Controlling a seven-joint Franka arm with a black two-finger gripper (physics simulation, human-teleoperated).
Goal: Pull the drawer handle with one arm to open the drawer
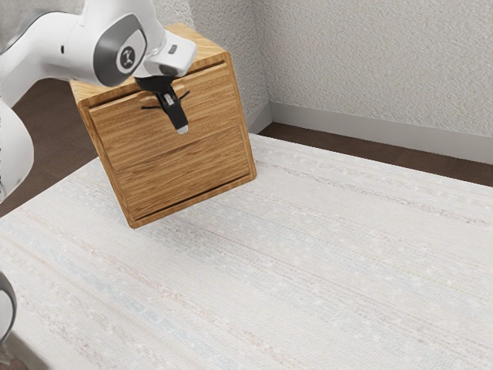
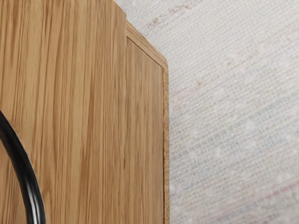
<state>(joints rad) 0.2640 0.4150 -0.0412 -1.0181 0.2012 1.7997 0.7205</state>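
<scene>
Currently my black gripper (image 1: 177,116) sits against the upper front of a wooden drawer (image 1: 173,166), right at its thin black handle (image 1: 148,107); I cannot tell whether my grip is open or closed on it. The drawer looks shut within its boxy cabinet (image 1: 202,48), which stands at the far corner of the table (image 1: 347,254). A pull could slip off the handle, a smooth, slim, curved bar, or drag the whole cabinet across the table instead of freeing the drawer. The wood is warm oak with straight grain; the tabletop is pale and woven-looking.
</scene>
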